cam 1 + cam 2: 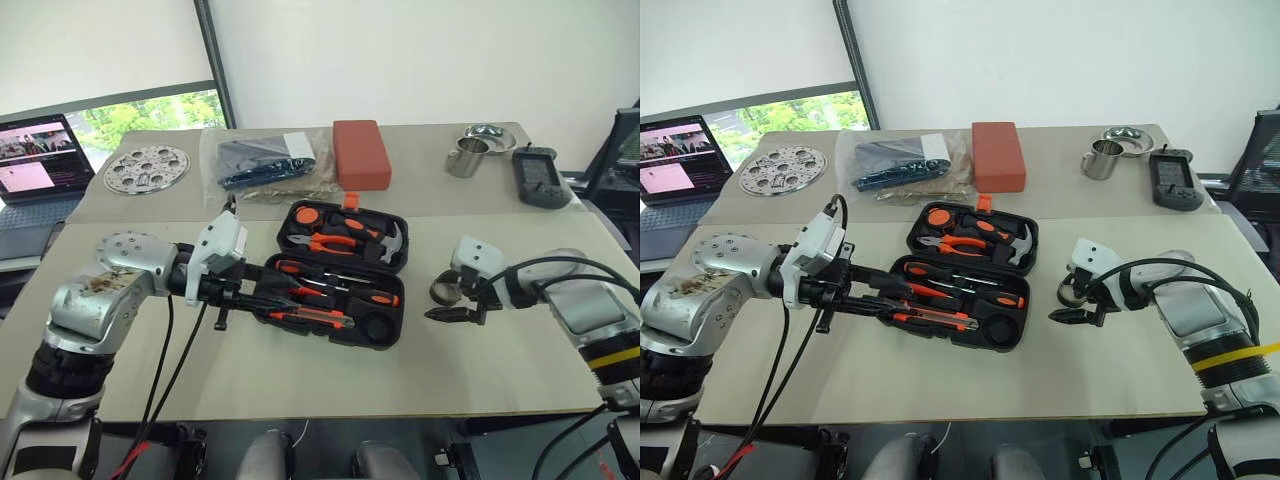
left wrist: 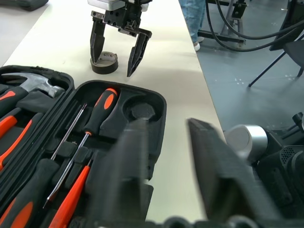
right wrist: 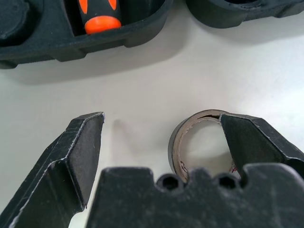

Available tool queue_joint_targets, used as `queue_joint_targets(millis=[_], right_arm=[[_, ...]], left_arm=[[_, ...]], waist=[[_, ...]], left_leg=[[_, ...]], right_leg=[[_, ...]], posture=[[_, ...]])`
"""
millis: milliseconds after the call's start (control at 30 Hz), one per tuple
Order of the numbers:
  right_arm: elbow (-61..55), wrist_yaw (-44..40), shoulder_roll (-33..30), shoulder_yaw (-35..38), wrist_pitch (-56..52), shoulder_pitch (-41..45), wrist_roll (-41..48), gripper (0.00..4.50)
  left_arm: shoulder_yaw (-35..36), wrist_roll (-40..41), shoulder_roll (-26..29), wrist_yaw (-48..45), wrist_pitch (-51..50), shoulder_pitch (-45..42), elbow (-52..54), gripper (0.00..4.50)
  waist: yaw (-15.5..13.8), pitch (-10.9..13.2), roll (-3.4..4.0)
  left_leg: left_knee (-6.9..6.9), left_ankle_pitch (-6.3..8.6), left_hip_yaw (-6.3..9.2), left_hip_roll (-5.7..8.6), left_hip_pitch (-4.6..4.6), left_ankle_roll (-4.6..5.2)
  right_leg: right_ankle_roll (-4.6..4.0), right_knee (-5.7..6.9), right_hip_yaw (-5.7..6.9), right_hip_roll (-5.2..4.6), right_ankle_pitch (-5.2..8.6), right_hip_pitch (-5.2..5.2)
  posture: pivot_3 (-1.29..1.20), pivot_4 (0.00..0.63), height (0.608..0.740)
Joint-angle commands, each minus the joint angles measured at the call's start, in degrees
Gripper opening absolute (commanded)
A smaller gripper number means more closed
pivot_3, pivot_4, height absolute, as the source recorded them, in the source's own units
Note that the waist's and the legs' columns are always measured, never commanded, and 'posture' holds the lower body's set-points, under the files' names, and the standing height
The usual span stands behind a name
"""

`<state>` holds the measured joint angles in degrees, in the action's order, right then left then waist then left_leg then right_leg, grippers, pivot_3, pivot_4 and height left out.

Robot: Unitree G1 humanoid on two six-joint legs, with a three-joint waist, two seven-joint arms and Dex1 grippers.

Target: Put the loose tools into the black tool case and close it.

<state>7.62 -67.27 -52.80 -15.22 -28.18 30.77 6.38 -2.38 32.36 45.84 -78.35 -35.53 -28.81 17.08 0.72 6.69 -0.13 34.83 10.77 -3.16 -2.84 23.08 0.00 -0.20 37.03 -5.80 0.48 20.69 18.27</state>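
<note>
- While the black tool case (image 1: 338,271) lies wide open near the middle of the table (image 1: 500,380), most of the job looks done: screwdrivers (image 2: 102,114) and the orange-black knife (image 1: 310,316) sit in the near half's moulded slots, pliers and hammer in the lid.
- One stray is left, by my reckoning: the small dark tape roll (image 3: 202,142), lying flat on the bare tabletop just off the case's right end.
- Right gripper (image 1: 458,312) hangs right over that roll, jaws spread wide, one finger (image 3: 259,142) reaching over the ring and the other out on the bare table; nothing gripped yet.
- Left gripper (image 1: 862,303) hovers at the case's left end, fingers parted and empty.
- Round recess (image 2: 141,110) at the case's right corner stands vacant, a likely home for the tape.
- Still to come: tape in, lid folded over, orange latch (image 1: 350,201) snapped.
</note>
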Motion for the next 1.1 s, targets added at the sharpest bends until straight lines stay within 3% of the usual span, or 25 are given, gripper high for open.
queue_joint_targets(millis=[33,67,167,433,667,933,1100], right_arm=[[0.63,-1.49,-0.5,-0.27,-0.7,0.68,-1.27,3.98],[0.75,-1.69,-0.53,-0.44,-1.09,0.84,-1.62,3.83],[1.6,-2.48,-0.84,-1.5,-1.45,1.0,-3.16,2.69],[3.12,-1.42,0.8,-1.07,-0.03,1.22,-4.46,0.09],[-7.58,-4.43,-2.14,1.13,0.14,1.66,-2.24,0.02],[-33.51,-10.19,-2.85,-3.46,-9.98,0.5,4.77,0.02],[-32.05,-7.24,-0.84,-10.08,-8.03,0.46,-1.14,0.02]], left_arm=[[0.68,1.05,1.37,-1.31,1.35,-1.81,0.33,3.17],[0.53,0.79,1.54,-1.65,1.82,-2.0,0.1,3.42],[0.3,0.49,1.86,-2.1,2.53,-2.45,-0.44,4.5],[0.35,0.27,2.39,-2.25,3.32,-2.48,-0.6,4.5],[0.44,-0.55,3.45,-2.97,4.68,-1.48,-1.52,4.5],[-0.21,-1.23,4.03,-3.57,6.45,-0.81,-2.07,4.5],[-0.74,-1.29,4.06,-3.78,6.62,-1.06,-1.87,4.5]], waist=[[-0.01,0.0,0.0],[-0.03,0.0,0.0],[-0.01,0.01,0.0],[0.01,0.02,-0.01],[0.19,0.1,0.12],[0.12,0.16,0.13],[0.02,0.18,0.07]], left_leg=[[0.0,0.0,0.0,0.0,0.0,0.0],[0.0,0.0,0.0,0.0,0.0,0.0],[0.01,0.0,-0.01,0.01,0.0,0.0],[0.0,0.0,-0.02,0.0,-0.02,0.0],[-0.02,0.0,-0.03,-0.01,-0.01,0.0],[-0.07,0.01,0.05,-0.1,-0.01,-0.01],[0.01,0.0,0.04,-0.02,0.05,0.0]], right_leg=[[0.0,0.0,0.0,0.0,0.0,0.0],[0.0,0.0,0.0,0.0,0.0,0.0],[0.0,0.0,0.0,-0.01,0.0,0.0],[0.0,0.0,0.0,0.0,0.0,-0.01],[0.0,0.02,-0.01,0.01,0.0,0.04],[0.0,0.03,0.1,0.04,0.0,0.05],[0.0,0.03,0.08,-0.05,0.0,0.06]], posture=[[0.0,0.15,0.74],[0.0,0.15,0.74],[0.0,0.15,0.74],[0.0,0.15,0.74],[0.0,0.15,0.74],[0.0,0.15,0.74],[0.0,0.15,0.74]])
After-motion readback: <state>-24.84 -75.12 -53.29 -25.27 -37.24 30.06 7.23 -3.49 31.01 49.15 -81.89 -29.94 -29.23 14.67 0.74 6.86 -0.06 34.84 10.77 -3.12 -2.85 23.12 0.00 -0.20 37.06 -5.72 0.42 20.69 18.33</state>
